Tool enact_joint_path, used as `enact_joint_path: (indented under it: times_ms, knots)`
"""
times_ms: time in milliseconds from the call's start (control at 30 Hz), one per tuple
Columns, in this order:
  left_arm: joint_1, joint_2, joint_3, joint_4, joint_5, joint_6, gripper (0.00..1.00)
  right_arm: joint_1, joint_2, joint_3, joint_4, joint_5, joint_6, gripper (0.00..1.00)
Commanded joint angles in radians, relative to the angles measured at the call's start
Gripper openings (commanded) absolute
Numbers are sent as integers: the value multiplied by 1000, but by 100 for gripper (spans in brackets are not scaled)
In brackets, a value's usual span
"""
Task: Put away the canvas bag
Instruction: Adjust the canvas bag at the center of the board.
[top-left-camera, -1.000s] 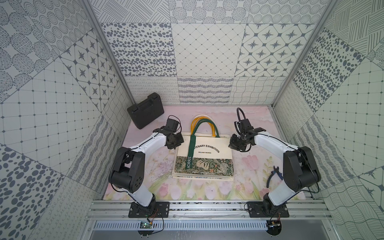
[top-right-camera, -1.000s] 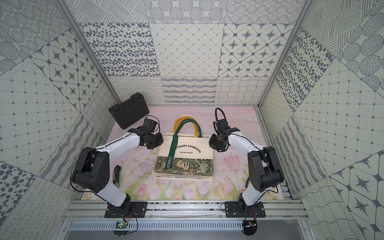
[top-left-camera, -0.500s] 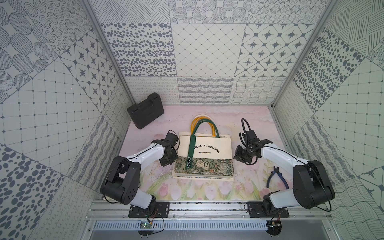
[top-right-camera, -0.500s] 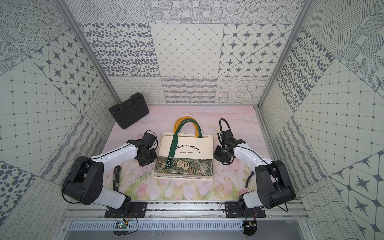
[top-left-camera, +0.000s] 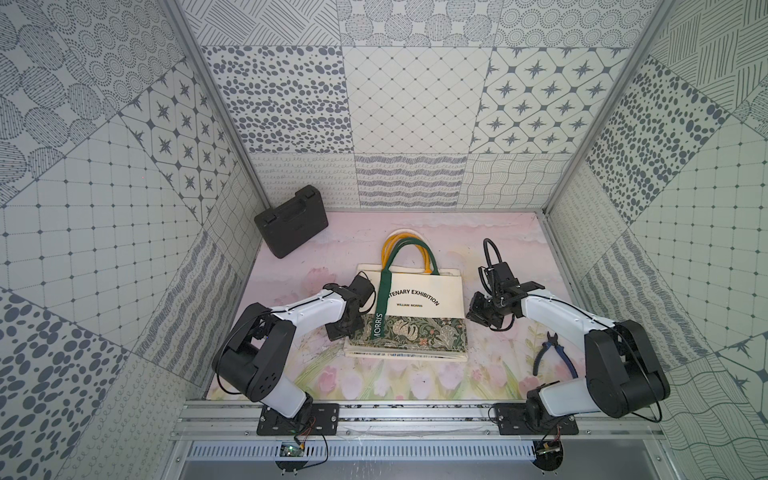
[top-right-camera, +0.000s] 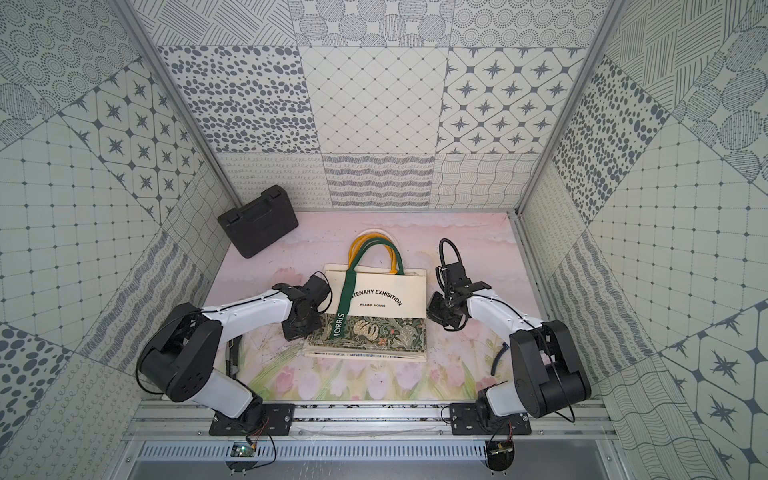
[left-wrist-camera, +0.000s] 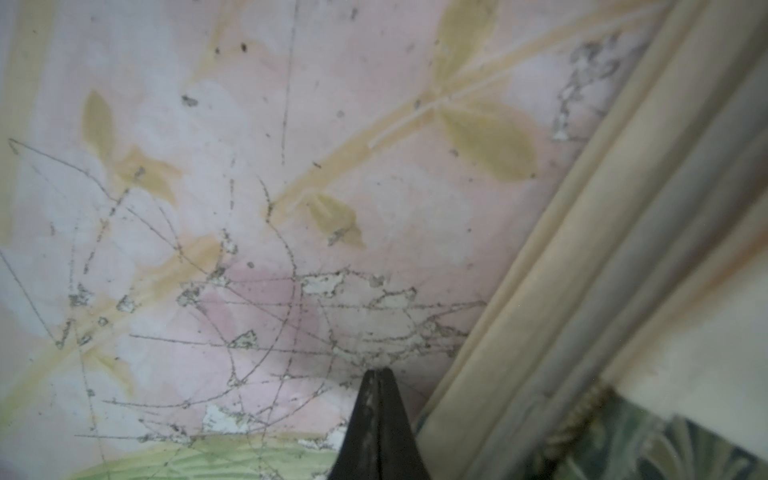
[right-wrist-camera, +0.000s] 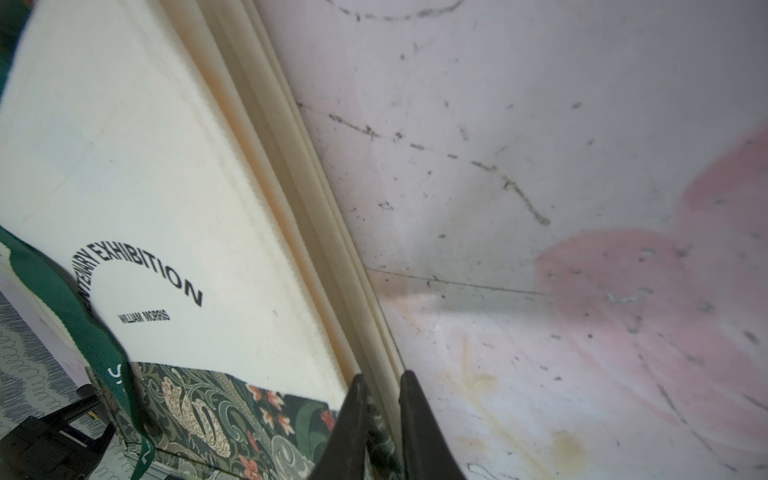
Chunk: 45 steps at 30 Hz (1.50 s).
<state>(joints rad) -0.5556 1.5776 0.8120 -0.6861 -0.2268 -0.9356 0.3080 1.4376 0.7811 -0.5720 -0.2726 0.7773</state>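
Note:
The canvas bag (top-left-camera: 419, 307) (top-right-camera: 382, 307) lies flat mid-table in both top views, cream with a green floral band and green and yellow handles pointing to the back. My left gripper (top-left-camera: 336, 330) (top-right-camera: 296, 331) sits low beside the bag's left edge. In the left wrist view its tips (left-wrist-camera: 379, 372) are shut together on nothing, over the mat, with the bag's folded edge (left-wrist-camera: 623, 249) alongside. My right gripper (top-left-camera: 478, 318) (top-right-camera: 436, 318) is at the bag's right edge. In the right wrist view its fingers (right-wrist-camera: 382, 380) are part open around the edge layers of the bag (right-wrist-camera: 145, 187).
A black case (top-left-camera: 291, 226) (top-right-camera: 257, 220) leans in the back left corner. Blue-handled pliers (top-left-camera: 555, 353) lie at the front right by the right arm's base. A dark tool (top-right-camera: 232, 357) lies by the left arm. Patterned walls enclose three sides.
Both grippers have moved toward the front along the bag's sides, from its top corners down to the floral band. The bag has not visibly shifted.

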Motion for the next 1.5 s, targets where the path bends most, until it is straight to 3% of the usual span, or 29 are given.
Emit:
enact_joint_path:
  times_ms: [0, 867, 1033, 1200, 1467]
  knots:
    - [-17, 37, -18, -1, 97, -28, 0, 3, -17, -12, 25, -2, 2, 18]
    - [-25, -80, -103, 189, 293, 67, 0, 3, -74, -64, 61, 51, 20, 17]
    - [-27, -85, -118, 221, 324, 76, 0, 3, -171, -129, 93, 115, 63, 17]
    - [-29, -90, -114, 208, 313, 74, 0, 3, -245, -171, 92, 160, 94, 17]
    - [-27, -154, -99, 140, 218, 84, 0, -2, -188, -167, 110, 135, 95, 17]
